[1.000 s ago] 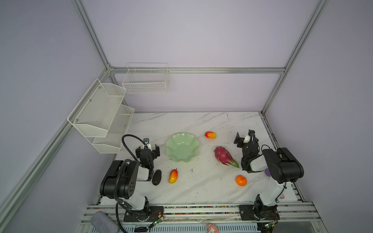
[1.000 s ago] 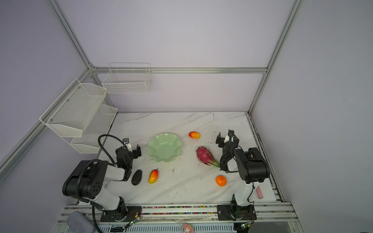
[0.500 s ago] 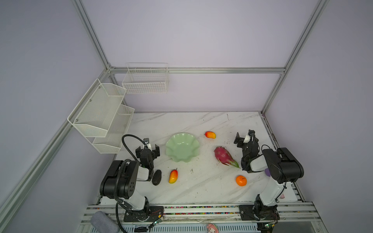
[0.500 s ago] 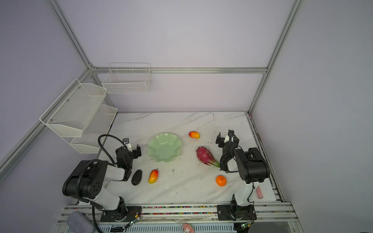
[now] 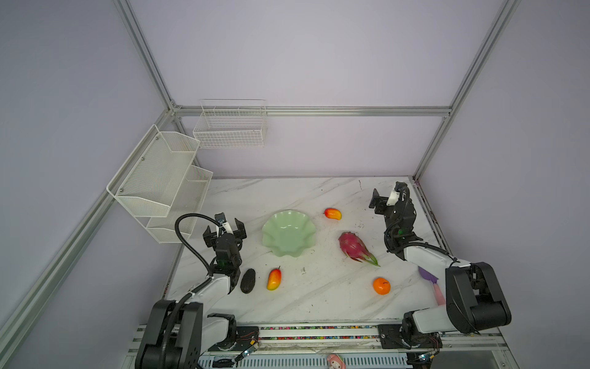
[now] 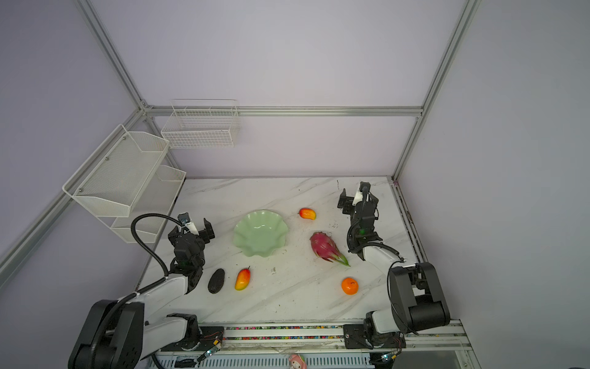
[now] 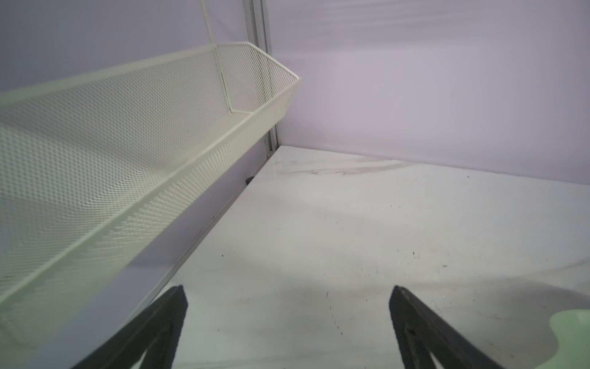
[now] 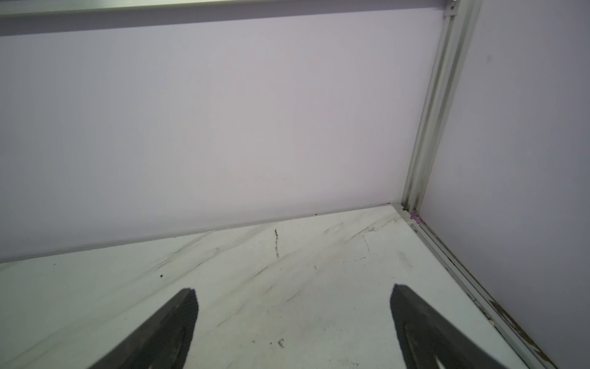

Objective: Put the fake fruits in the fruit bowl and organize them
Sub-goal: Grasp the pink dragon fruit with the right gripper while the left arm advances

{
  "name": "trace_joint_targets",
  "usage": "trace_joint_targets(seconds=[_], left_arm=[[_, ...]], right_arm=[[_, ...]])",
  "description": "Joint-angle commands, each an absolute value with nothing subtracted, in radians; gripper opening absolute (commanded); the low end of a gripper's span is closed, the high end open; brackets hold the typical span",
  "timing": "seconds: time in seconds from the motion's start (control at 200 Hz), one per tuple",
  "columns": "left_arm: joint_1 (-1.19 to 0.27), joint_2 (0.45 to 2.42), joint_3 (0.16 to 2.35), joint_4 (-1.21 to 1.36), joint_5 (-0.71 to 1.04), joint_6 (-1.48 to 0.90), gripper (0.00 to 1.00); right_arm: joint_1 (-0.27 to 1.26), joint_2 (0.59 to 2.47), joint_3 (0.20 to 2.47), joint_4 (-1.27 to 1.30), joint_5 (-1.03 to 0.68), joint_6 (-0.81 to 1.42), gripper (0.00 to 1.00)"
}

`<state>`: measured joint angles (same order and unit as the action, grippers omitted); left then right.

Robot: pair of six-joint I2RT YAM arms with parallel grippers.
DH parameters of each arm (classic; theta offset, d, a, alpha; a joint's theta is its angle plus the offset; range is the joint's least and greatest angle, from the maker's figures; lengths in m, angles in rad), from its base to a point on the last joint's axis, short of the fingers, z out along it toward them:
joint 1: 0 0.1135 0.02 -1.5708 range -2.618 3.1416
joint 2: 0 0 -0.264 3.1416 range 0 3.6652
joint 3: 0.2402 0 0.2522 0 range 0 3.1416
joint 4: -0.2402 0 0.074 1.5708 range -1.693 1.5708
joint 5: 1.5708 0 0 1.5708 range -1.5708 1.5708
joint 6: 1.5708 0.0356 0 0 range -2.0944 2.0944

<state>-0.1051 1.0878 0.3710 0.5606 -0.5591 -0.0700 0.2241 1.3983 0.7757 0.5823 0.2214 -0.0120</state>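
While the glossy mint-green scalloped bowl (image 5: 289,234) sits empty, left gripper (image 5: 224,228) and right gripper (image 5: 387,195) gape wide, holding nothing; next, probably, descend onto the dark bumpy avocado (image 5: 248,280)

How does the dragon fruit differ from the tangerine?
The dragon fruit is magenta, long, with a green tip; the tangerine is orange and round. The dragon fruit is clearly bigger than the tangerine, and lies nearer the bowl. Both rest on the table, outside the bowl.

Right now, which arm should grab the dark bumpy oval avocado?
Left. The dark bumpy oval avocado lies beside the left arm, and the left claw is open and empty. The right claw sits far on the other side.
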Motion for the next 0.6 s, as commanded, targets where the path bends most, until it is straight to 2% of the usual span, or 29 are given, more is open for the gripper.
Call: trace_joint_targets(seconds=[0.0, 0.06, 0.165, 0.26, 0.4, 0.595], left_arm=[[-0.172, 0.979, 0.536, 0.222, -0.492, -0.154, 1.0], [-0.227, 0.956, 0.577, 0.158, -0.31, -0.187, 1.0], [-0.367, 0.962, 0.615, 0.138, 0.04, -0.193, 1.0], [-0.507, 0.973, 0.65, 0.095, 0.235, -0.152, 1.0], [-0.659, 0.977, 0.69, 0.008, 0.309, -0.07, 1.0], [-0.701, 0.978, 0.696, -0.013, 0.3, -0.036, 1.0]], right_arm=[[0.252, 1.388, 0.881, 0.037, 0.184, 0.026, 0.97], [0.268, 1.401, 0.94, -0.137, 0.145, 0.049, 0.97], [0.321, 1.387, 0.971, -0.275, 0.125, 0.051, 0.97], [0.337, 1.342, 0.978, -0.348, 0.039, 0.056, 0.98], [0.364, 1.364, 1.013, -0.436, -0.065, 0.046, 0.97], [0.418, 1.416, 1.047, -0.535, -0.063, -0.005, 0.97]])
